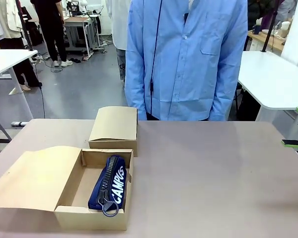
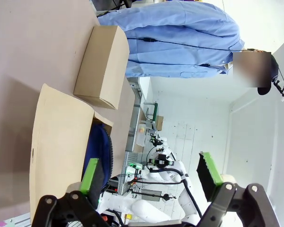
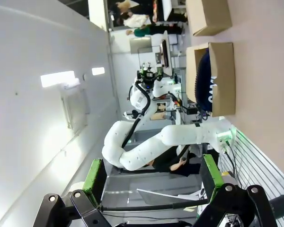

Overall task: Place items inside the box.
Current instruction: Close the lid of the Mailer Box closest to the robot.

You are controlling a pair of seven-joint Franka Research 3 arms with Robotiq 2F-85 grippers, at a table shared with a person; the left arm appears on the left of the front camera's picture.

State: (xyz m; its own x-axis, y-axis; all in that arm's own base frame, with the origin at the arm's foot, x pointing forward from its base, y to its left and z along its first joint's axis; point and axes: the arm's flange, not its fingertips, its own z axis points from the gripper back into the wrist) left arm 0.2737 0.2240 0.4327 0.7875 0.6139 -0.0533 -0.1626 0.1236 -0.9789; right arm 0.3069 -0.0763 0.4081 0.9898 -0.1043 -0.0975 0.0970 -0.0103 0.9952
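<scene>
Both grippers are empty with their jaws spread wide: the left gripper (image 2: 151, 177) shows its two green-padded fingers well apart in the left wrist view, and the right gripper (image 3: 154, 177) does the same in the right wrist view, each seemingly pulled back from the work so that the middle of the table is left free. From the front, only the two green-padded fingertips of the right gripper (image 1: 293, 143) peek in at the right edge. Largest in the scene is the table (image 1: 213, 188), a wide, pale brown surface shared with a person in a light blue shirt (image 1: 186, 59) who stands at the far side, arms hanging down. On the table's left sits the box (image 1: 72, 191), long and plain brown, its hinged flap lid (image 1: 32, 176) folded flat outward to the left so the inside is open from above. Just behind it, near the person, stands a smaller box (image 1: 114, 126), closed. Inside the open box lies the pouch (image 1: 109, 186), navy with white lettering and a zip, laid lengthwise with its pull ring toward the near wall. It appears already packed, so the task seems at least partly done; no other items can be seen on the table.
</scene>
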